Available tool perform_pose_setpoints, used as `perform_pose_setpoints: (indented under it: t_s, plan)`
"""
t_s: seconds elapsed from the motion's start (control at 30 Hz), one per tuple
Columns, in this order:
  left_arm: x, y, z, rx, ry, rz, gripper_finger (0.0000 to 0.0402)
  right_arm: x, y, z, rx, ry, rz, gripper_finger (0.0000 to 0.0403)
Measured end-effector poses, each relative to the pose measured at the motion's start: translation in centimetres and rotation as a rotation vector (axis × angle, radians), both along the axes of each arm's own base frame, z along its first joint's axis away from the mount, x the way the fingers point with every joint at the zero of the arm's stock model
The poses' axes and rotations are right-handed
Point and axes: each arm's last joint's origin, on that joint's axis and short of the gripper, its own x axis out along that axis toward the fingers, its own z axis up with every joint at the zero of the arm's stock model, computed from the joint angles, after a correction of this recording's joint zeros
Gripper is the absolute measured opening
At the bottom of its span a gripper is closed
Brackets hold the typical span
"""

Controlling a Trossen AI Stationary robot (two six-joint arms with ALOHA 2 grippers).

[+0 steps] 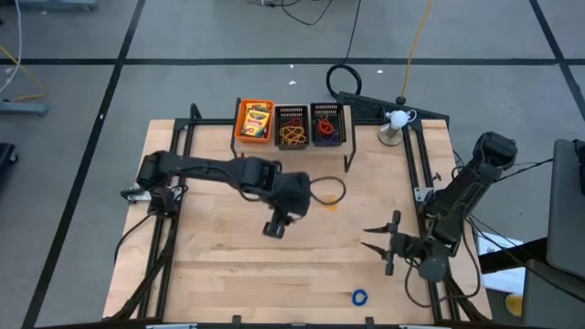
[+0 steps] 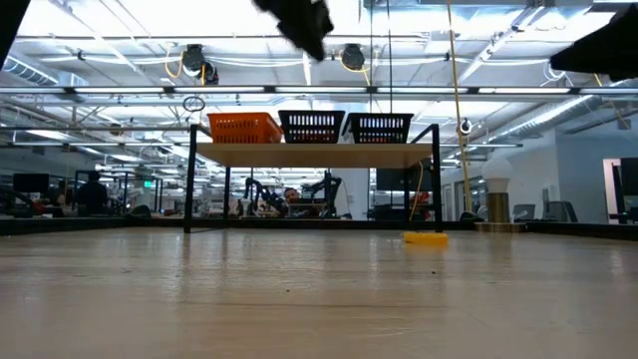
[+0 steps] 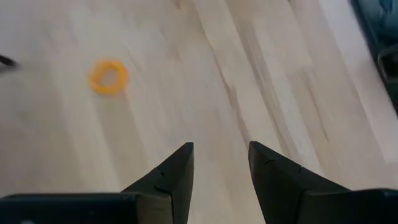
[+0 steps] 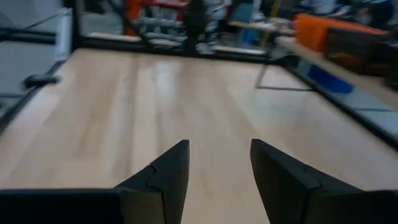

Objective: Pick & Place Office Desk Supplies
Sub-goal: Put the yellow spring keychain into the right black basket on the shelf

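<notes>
A small orange rubber-band ring (image 1: 331,206) lies flat on the wooden table, also seen in the left wrist view (image 3: 107,76) and the low view (image 2: 426,237). My left gripper (image 1: 277,227) (image 3: 221,158) hangs open above the table's middle, pointing down, a little to the ring's left and nearer; it holds nothing. A blue ring (image 1: 359,297) lies near the table's near edge. My right gripper (image 1: 370,238) (image 4: 217,155) waits open at the table's right, level, pointing left. The yellow-and-green card boxes (image 1: 255,120) sit in the orange bin.
Three mesh bins stand on a raised shelf at the far edge: an orange bin (image 1: 239,123), a black bin (image 1: 292,128) with tan loopy bands, and a black bin (image 1: 327,126) with red and purple bands. A lamp (image 1: 394,123) stands far right. A dark cable loop (image 1: 340,190) hangs beside the left wrist.
</notes>
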Motion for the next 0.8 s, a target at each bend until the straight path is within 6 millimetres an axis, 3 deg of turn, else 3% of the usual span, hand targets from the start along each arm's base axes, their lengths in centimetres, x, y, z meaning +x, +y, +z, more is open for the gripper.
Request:
perform_pose_setpoints:
  t_s: [0.2, 0.43, 0.6, 0.8]
  plan:
    - [-1.1, -0.2, -6.2, -0.034, 0.191, 0.055, 0.015, 1.0, -0.9, -0.2, -0.003, -0.049, -0.14, 0.016]
    - [-1.4, -0.4, -11.5, -0.128, 0.153, 0.087, 0.015, 3.9, -2.9, -2.7, 0.116, 0.162, -0.144, 0.016]
    - [-1.1, -0.7, -12.8, -0.155, 0.068, 0.097, 0.015, 5.8, -4.6, -4.8, 0.134, 0.308, -0.182, 0.016]
    - [-0.3, -2.6, -12.0, -0.197, -0.067, 0.083, 0.015, 7.4, -6.6, -6.6, 0.056, 0.425, -0.213, 0.016]
